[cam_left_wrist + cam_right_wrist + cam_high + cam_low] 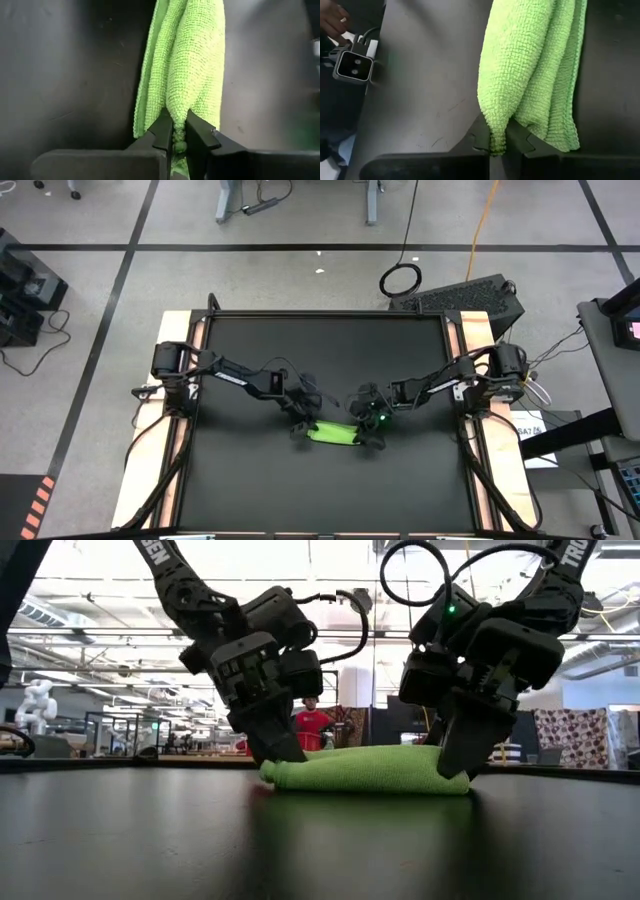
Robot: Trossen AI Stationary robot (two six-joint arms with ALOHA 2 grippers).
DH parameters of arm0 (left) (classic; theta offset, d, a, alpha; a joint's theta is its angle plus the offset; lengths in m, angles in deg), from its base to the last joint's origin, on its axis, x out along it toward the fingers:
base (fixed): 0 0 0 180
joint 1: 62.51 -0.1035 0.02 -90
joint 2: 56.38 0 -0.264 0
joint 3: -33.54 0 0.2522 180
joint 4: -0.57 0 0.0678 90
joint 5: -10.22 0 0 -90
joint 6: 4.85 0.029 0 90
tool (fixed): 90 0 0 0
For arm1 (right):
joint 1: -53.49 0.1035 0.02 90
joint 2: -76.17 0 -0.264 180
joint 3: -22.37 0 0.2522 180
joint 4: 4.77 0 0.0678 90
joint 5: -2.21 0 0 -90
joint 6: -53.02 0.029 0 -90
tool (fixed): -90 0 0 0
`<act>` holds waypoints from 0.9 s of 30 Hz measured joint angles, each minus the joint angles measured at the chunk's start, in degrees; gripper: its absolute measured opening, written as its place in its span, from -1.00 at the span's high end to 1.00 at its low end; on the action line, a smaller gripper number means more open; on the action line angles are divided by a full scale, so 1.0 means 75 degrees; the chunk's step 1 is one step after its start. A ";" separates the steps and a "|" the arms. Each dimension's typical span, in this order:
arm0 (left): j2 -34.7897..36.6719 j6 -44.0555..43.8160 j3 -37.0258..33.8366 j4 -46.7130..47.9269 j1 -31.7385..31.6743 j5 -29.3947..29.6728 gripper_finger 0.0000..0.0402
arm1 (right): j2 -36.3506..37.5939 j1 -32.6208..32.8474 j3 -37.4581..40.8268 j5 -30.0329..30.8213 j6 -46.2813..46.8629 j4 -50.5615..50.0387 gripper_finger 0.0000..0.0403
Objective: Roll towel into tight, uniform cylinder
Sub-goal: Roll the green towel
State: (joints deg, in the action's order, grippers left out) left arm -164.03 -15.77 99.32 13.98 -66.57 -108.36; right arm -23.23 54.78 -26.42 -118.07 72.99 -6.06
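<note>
The high view looks straight down on the whole table [330, 480] from far above, floor showing all round it; the low view sits at table height, close to the towel [370, 770], facing level across it into the room behind; the left wrist view looks along its own fingers [162, 132] at the towel's one end, very near; the right wrist view does likewise from the other end; all four views share the towel, and both wrist views share the dark table beside it.

1 towel [335, 433], 2 grippers, left gripper [299, 423] and right gripper [373, 427], 1 table [330, 350], 2 people [311, 718].
</note>
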 joint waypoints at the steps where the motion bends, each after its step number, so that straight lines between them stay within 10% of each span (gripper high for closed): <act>1: 0.0006 0.0100 0.0007 0.0072 0.0051 0.0222 0.83 | -0.0002 -0.0025 0.0000 -0.0015 0.0006 -0.0024 0.96; 12: 0.0011 0.0511 -0.0007 0.0171 0.0589 0.1554 0.80 | -0.0197 -0.0063 0.0000 0.0274 0.0259 0.0040 0.77; 27: 0.1159 0.0611 -0.0095 0.0677 0.0700 0.2011 0.08 | 0.1375 0.0030 0.0019 0.0783 0.0200 -0.1093 0.42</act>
State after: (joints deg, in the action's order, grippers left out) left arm -155.33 -11.19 98.61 19.05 -61.32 -93.27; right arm -12.92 55.01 -26.27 -112.19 74.49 -14.26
